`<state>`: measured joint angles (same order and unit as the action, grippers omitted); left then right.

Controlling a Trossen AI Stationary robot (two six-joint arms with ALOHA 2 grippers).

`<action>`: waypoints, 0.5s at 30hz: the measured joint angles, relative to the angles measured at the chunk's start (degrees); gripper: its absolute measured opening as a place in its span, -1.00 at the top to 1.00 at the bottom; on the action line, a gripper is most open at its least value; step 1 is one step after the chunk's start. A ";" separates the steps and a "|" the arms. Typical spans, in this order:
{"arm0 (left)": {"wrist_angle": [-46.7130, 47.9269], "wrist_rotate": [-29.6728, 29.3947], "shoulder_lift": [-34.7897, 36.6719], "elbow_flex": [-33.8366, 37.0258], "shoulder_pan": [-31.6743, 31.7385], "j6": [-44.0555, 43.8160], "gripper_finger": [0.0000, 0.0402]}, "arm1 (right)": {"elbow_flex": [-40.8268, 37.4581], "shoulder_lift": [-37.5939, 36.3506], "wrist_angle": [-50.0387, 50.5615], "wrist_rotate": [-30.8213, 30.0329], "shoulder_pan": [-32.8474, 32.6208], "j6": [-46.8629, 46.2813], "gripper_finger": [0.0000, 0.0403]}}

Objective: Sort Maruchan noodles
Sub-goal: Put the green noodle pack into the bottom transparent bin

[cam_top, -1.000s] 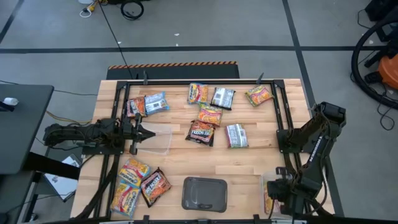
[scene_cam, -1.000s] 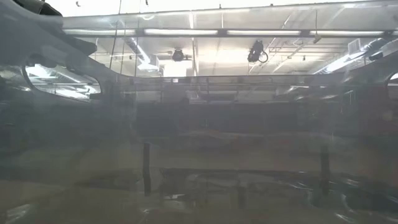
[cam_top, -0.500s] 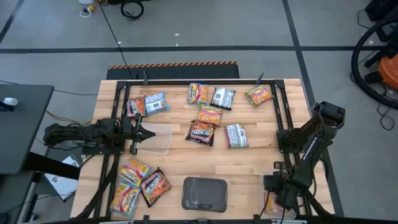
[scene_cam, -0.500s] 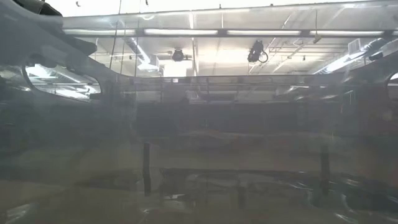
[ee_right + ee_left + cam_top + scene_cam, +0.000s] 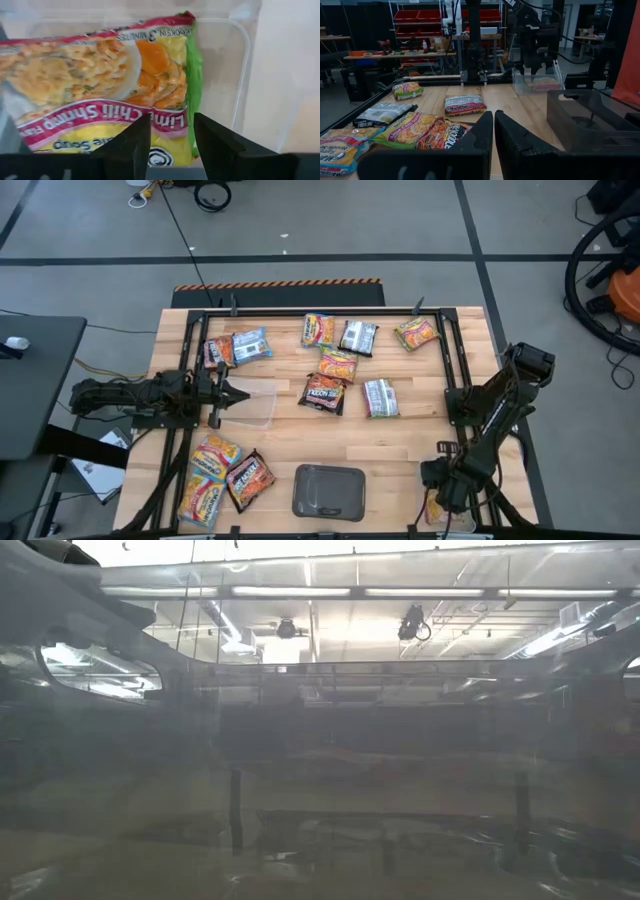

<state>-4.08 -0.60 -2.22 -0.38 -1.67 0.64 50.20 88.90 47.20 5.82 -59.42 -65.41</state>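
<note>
A yellow-green Maruchan packet [image 5: 100, 75] lies flat in a clear tub [image 5: 225, 70] at the table's near right corner. My right gripper [image 5: 171, 132] points down just above it, open, one finger on either side of the packet's green edge; I cannot tell whether they touch it. Several more packets [image 5: 338, 365] lie flat at the far middle of the table, two [image 5: 237, 347] at the far left and three [image 5: 222, 476] at the near left. At the table's left, my left gripper [image 5: 493, 130] is level and shut, holding nothing.
A second clear tub [image 5: 258, 402] stands just in front of my left gripper. A grey rounded tray [image 5: 329, 490] sits at the near middle. A black frame [image 5: 330, 311] runs along the table's far side. The low view is clouded by a clear wall.
My right arm has sunk toward the clear tub at the near right corner and shifted a little toward the table's far side.
</note>
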 joint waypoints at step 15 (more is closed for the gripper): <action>0.00 0.00 -0.01 0.01 -0.01 0.00 0.88 | -4.02 -0.35 -4.62 0.01 1.25 2.13 0.07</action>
<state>-4.08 -0.60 -2.23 -0.37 -1.68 0.64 46.17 88.55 42.58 5.82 -58.16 -63.28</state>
